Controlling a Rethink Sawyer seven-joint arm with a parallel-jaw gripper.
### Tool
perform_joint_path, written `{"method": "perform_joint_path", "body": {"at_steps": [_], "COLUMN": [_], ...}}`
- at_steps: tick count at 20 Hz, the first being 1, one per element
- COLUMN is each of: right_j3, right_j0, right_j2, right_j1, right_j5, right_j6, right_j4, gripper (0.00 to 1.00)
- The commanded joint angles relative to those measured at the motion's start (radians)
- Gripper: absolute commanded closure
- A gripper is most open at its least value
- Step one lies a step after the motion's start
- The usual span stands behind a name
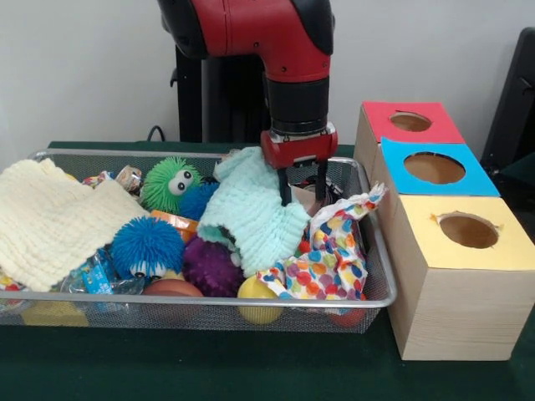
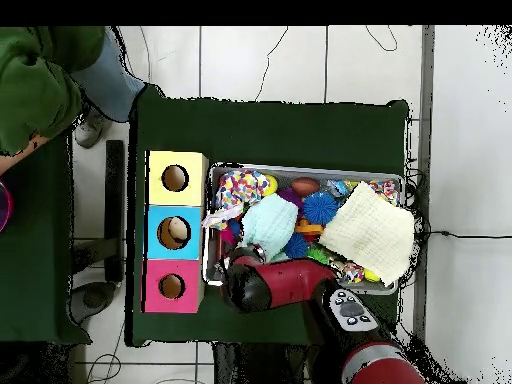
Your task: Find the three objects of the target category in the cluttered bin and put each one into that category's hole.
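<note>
The wire mesh bin (image 1: 209, 301) is full of soft toys and cloths; it also shows in the overhead view (image 2: 305, 170). My gripper (image 1: 303, 194) is lowered into the bin's back right corner, between a mint cloth (image 1: 251, 213) and a polka-dot cloth (image 1: 330, 251). Its fingers (image 1: 284, 188) stand apart with nothing held between them. The hole (image 1: 410, 122) in the red-topped box lies to the right of the bin, farthest from the camera; it also shows in the overhead view (image 2: 171, 287). In the overhead view the arm (image 2: 270, 285) hides the gripper.
A cream cloth (image 1: 50, 221) covers the bin's left. A green fuzzy ball (image 1: 170, 184), a blue fuzzy ball (image 1: 146, 246), a purple ball (image 1: 209, 267) and a yellow ball (image 1: 255, 292) lie among the clutter. The blue-topped hole (image 1: 434, 168) and yellow-topped hole (image 1: 468, 230) adjoin. A person (image 2: 40, 80) stands at the overhead view's top left.
</note>
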Motion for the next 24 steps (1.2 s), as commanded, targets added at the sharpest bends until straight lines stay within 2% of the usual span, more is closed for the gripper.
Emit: {"method": "perform_joint_path", "body": {"at_steps": [1, 12, 20, 24], "right_j3": [-0.138, -0.143, -0.245, -0.279], "right_j0": [0.019, 0.057, 0.266, 0.324], "right_j2": [-0.058, -0.112, -0.370, -0.444], "right_j1": [0.083, 0.059, 0.100, 0.124], "right_j5": [0.018, 0.013, -0.036, -0.032], "right_j6": [0.146, 0.132, 0.152, 0.149], "right_j4": [0.034, 0.017, -0.018, -0.013], "gripper": [0.00, 0.00, 0.00, 0.00]}}
